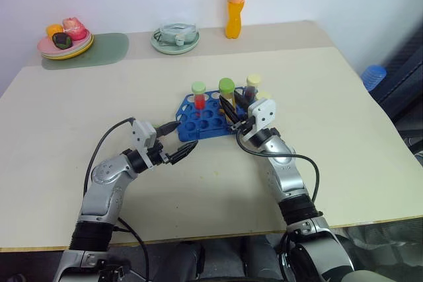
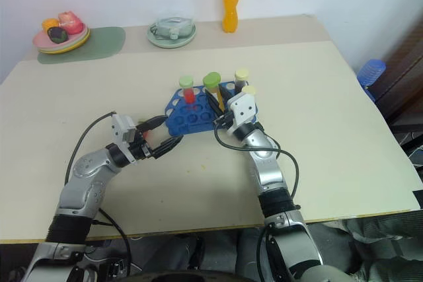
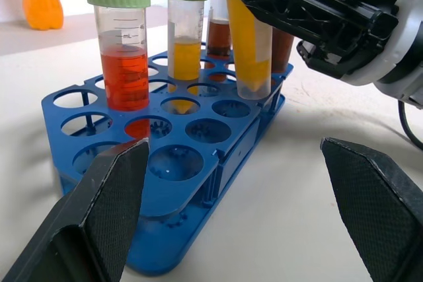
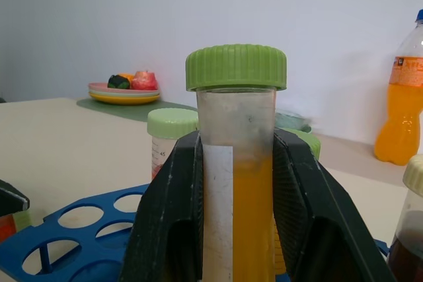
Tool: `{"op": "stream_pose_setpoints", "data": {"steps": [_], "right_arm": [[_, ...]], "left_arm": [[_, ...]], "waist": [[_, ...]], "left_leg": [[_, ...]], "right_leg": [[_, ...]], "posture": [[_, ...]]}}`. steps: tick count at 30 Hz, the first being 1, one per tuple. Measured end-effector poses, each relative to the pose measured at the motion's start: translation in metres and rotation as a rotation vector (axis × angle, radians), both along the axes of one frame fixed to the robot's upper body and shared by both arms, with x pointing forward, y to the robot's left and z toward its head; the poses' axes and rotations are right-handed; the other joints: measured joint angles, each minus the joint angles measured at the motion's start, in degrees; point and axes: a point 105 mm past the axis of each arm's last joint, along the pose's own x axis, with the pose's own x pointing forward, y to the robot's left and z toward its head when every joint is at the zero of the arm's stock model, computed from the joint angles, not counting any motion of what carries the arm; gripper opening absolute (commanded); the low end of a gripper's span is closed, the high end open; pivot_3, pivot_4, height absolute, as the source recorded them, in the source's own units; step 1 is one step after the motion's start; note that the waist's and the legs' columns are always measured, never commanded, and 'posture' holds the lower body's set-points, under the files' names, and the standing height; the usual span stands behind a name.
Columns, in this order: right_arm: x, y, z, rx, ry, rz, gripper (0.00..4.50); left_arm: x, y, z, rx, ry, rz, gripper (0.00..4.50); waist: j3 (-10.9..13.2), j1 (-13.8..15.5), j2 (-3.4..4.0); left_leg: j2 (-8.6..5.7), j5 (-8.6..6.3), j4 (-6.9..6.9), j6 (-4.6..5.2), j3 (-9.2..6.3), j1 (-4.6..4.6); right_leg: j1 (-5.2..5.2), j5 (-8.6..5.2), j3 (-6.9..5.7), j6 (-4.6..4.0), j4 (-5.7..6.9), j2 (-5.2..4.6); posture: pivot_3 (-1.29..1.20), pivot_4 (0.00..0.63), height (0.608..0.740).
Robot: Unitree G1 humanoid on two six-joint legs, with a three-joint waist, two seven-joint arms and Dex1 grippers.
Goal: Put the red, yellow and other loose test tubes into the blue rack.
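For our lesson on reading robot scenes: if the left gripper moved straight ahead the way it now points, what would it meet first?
Most likely the near corner of the blue rack, which lies between the open fingers of the left gripper, though depth is hard to judge.

The blue rack [image 3: 218,156] is glossy moulded plastic, smooth on its top face, and the test tubes [image 3: 125,64] in it are clear, shiny plastic with ribbed matt caps, the yellow one [image 4: 238,189] carrying a white paper label. The right gripper [image 4: 234,229] clamps that tube with smooth, semi-gloss black plastic fingers, while the left gripper [image 3: 231,209] shows finely textured matt black pads [image 3: 112,196]. The table [image 1: 330,137] looks a matt cream laminate.
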Motion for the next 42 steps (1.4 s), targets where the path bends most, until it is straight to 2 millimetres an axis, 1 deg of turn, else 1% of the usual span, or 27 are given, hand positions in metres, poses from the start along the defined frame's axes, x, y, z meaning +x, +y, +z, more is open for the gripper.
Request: {"op": "stream_pose_setpoints", "data": {"steps": [5, 10, 12, 13, 15, 17, 18, 24, 32, 35, 36, 37, 38, 40, 41, 42], "right_arm": [[0.006, -0.001, -0.011, -0.007, 0.031, -0.018, 0.79], [0.007, -0.001, -0.012, 0.009, 0.038, -0.005, 0.79], [0.007, -0.003, -0.012, 0.029, 0.045, 0.014, 1.81], [0.007, -0.003, -0.012, 0.034, 0.049, 0.021, 2.16], [0.006, -0.004, -0.014, 0.031, 0.056, 0.024, 3.07], [0.007, -0.004, -0.021, 0.014, 0.075, 0.018, 4.15], [0.006, -0.005, -0.025, 0.003, 0.085, 0.013, 4.47], [0.005, -0.006, -0.029, -0.043, 0.08, 0.003, 4.47], [-0.012, -0.022, -0.029, -0.16, 0.045, 0.031, 4.47], [-0.014, -0.023, -0.028, -0.169, 0.054, 0.037, 4.47], [-0.018, -0.025, -0.03, -0.176, 0.068, 0.046, 4.47], [-0.031, -0.036, -0.031, -0.229, 0.076, 0.071, 4.47], [-0.042, -0.051, -0.036, -0.272, 0.111, 0.076, 4.47], [-0.061, -0.09, -0.048, -0.328, 0.223, 0.048, 4.47], [-0.067, -0.102, -0.048, -0.34, 0.258, 0.047, 4.47], [-0.073, -0.11, -0.044, -0.352, 0.272, 0.063, 4.47]], "left_arm": [[0.0, 0.0, 0.002, 0.004, -0.008, -0.002, 4.25], [-0.001, -0.001, 0.005, 0.003, -0.017, 0.002, 4.25], [-0.001, 0.0, 0.006, 0.002, -0.023, 0.005, 4.25], [-0.002, 0.001, 0.007, 0.002, -0.024, 0.008, 4.25], [-0.002, 0.002, 0.006, 0.001, -0.023, 0.014, 4.25], [-0.002, 0.004, 0.006, -0.001, -0.022, 0.025, 4.25], [-0.002, 0.006, 0.006, -0.001, -0.022, 0.03, 4.25], [-0.002, 0.007, 0.006, -0.015, -0.019, 0.043, 4.25], [0.003, 0.017, 0.021, -0.101, -0.033, 0.124, 4.25], [0.004, 0.018, 0.023, -0.108, -0.036, 0.141, 4.25], [0.004, 0.018, 0.023, -0.112, -0.017, 0.148, 4.25], [0.003, 0.019, 0.024, -0.11, 0.026, 0.168, 4.25], [0.002, 0.025, 0.023, -0.097, 0.069, 0.206, 4.25], [0.004, 0.047, 0.023, -0.074, 0.153, 0.345, 4.25], [0.005, 0.056, 0.024, -0.066, 0.185, 0.407, 4.25], [0.006, 0.059, 0.025, -0.064, 0.214, 0.445, 4.25]], "waist": [[0.0, 0.0, 0.0], [0.0, 0.0, 0.0], [0.0, -0.1, 0.0], [0.0, -0.1, 0.0], [0.0, -0.1, 0.01], [0.0, -0.1, 0.02], [0.0, -0.1, 0.02], [0.0, 0.0, 0.03], [0.0, 0.1, 0.02], [0.0, 0.2, 0.02], [0.0, 0.2, 0.03], [0.0, 0.8, 0.03], [0.0, 1.1, 0.03], [0.0, 1.6, 0.02], [0.1, 1.7, 0.01], [0.1, 1.7, 0.02]], "left_leg": [[0.01, 0.0, 0.0, 0.0, 0.01, 0.06], [0.01, 0.01, 0.0, -0.01, 0.01, 0.07], [0.02, 0.01, 0.0, -0.01, 0.0, 0.07], [0.02, 0.01, 0.0, -0.02, 0.0, 0.07], [0.02, 0.01, 0.0, -0.02, 0.0, 0.05], [0.02, 0.01, -0.01, -0.02, 0.0, 0.03], [0.02, 0.01, -0.01, -0.01, 0.0, 0.0], [0.01, 0.01, 0.0, -0.02, 0.0, -0.09], [0.01, 0.01, 0.01, -0.01, 0.01, -0.13], [0.01, 0.01, 0.01, -0.02, 0.0, -0.12], [0.01, 0.01, 0.01, -0.02, 0.0, -0.15], [-0.02, -0.01, 0.01, 0.02, -0.09, -0.28], [-0.04, -0.05, 0.02, 0.09, -0.11, -0.26], [-0.09, -0.09, 0.03, 0.15, -0.01, -0.29], [-0.09, -0.08, 0.05, 0.15, 0.02, -0.27], [-0.07, -0.08, 0.06, 0.14, 0.07, -0.21]], "right_leg": [[0.06, 0.0, 0.01, 0.0, 0.0, 0.01], [0.07, 0.0, 0.02, -0.01, 0.02, 0.01], [0.06, 0.0, 0.02, -0.01, 0.01, 0.01], [0.05, 0.0, 0.02, -0.01, 0.02, 0.02], [0.04, 0.0, 0.02, -0.01, 0.02, 0.02], [0.02, 0.0, 0.02, -0.01, 0.01, 0.02], [-0.02, 0.0, 0.02, -0.01, 0.01, 0.02], [-0.08, 0.0, 0.02, -0.01, 0.01, 0.01], [-0.11, 0.0, 0.02, -0.01, 0.0, 0.0], [-0.1, 0.0, 0.02, -0.01, 0.01, 0.01], [-0.12, 0.0, 0.02, -0.01, 0.01, 0.0], [-0.16, 0.0, 0.02, -0.01, -0.05, -0.03], [-0.15, 0.0, 0.02, -0.01, -0.03, -0.02], [-0.14, 0.0, 0.06, -0.01, -0.2, -0.05], [-0.09, 0.0, 0.07, 0.0, -0.22, -0.05], [-0.07, 0.01, 0.09, 0.0, -0.2, -0.05]], "posture": [[0.0, 0.15, 0.74], [0.0, 0.15, 0.74], [0.0, 0.15, 0.74], [0.0, 0.15, 0.74], [0.0, 0.15, 0.74], [0.0, 0.15, 0.74], [0.0, 0.15, 0.74], [0.0, 0.15, 0.74], [0.0, 0.15, 0.74], [0.0, 0.15, 0.74], [0.0, 0.15, 0.74], [0.0, 0.15, 0.74], [0.0, 0.15, 0.74], [0.0, 0.15, 0.74], [0.0, 0.15, 0.74], [0.0, 0.15, 0.74]]}}
